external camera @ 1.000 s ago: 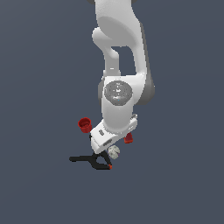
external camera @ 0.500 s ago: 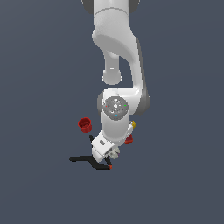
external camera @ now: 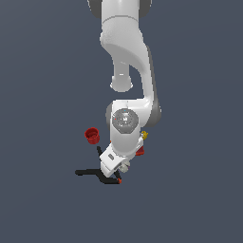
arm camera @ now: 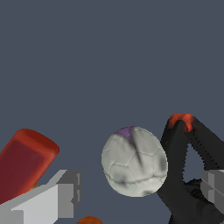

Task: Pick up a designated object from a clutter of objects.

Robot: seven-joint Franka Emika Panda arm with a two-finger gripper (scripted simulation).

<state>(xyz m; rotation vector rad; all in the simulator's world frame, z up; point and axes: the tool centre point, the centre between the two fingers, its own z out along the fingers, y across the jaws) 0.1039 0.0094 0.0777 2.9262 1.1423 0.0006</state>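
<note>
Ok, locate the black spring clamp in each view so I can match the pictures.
Exterior view: the black spring clamp lies on the floor below the arm, reaching toward the exterior view's left, partly behind the gripper.
Wrist view: the clamp with its orange tips sits right beside the white ball.
Shared landmark: the white ball.

The white arm (external camera: 127,95) reaches down over a black clamp (external camera: 102,173) beside a red cup (external camera: 91,135).

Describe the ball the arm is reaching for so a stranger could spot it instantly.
Follow the white arm down to its gripper. Between the fingers sits the off-white ball, beside the black spring clamp and red cup. It alone is round, pale, grey-seamed.
</note>
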